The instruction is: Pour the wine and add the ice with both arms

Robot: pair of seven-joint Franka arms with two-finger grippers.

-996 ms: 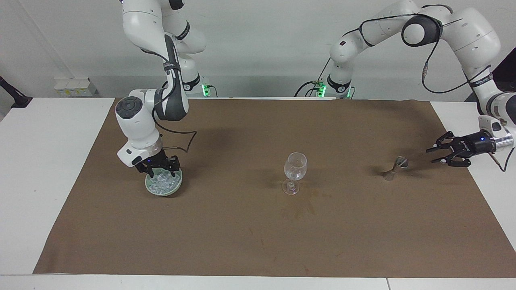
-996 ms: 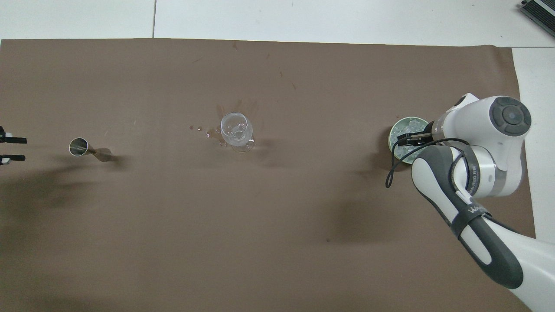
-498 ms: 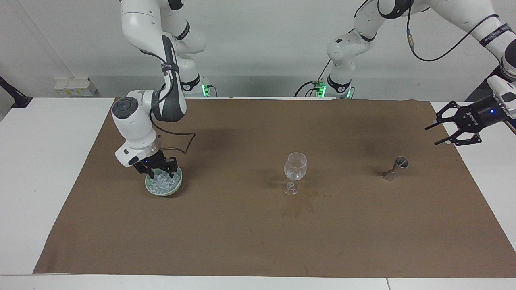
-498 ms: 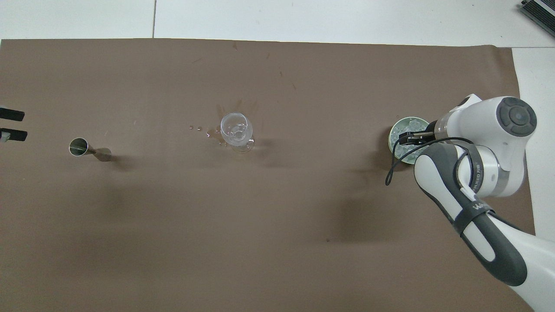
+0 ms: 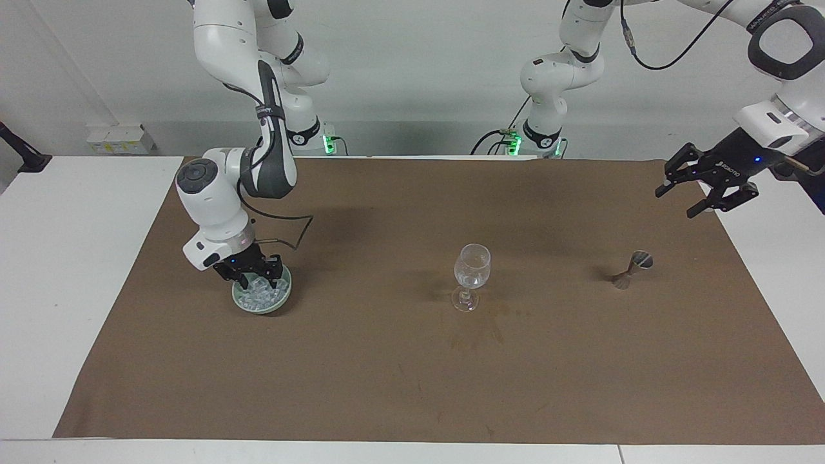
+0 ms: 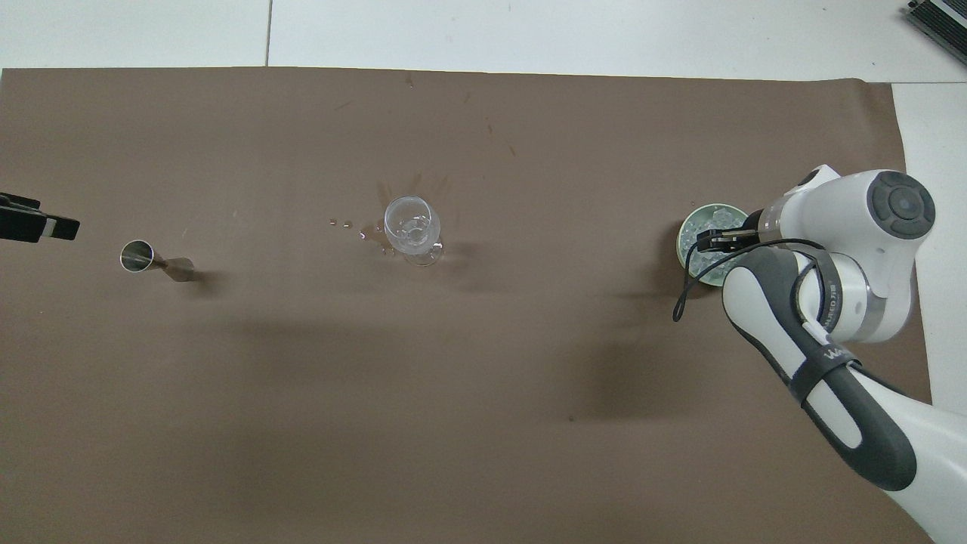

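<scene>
A small green bowl (image 5: 284, 295) holds a heap of ice (image 5: 261, 294) cubes at the right arm's end of the brown mat. My right gripper (image 5: 252, 280) points down into the bowl, among the cubes; it also shows in the overhead view (image 6: 712, 242), over the ice (image 6: 691, 243). A clear wine glass (image 5: 472, 267) stands upright mid-mat, also seen from overhead (image 6: 412, 227). My left gripper (image 5: 673, 203) is open and empty, raised in the air over the mat's edge at the left arm's end. Only its tip shows in the overhead view (image 6: 38, 225).
A small metal jigger (image 5: 631, 269) sits on the mat toward the left arm's end, also visible from overhead (image 6: 155, 261). A few drops and stains (image 6: 340, 224) lie on the mat beside the glass. The brown mat (image 5: 412, 374) covers most of the white table.
My left gripper has moved forward and inward, risen and turned, now higher up. My right gripper has stayed in the ice bowl, shifting only slightly.
</scene>
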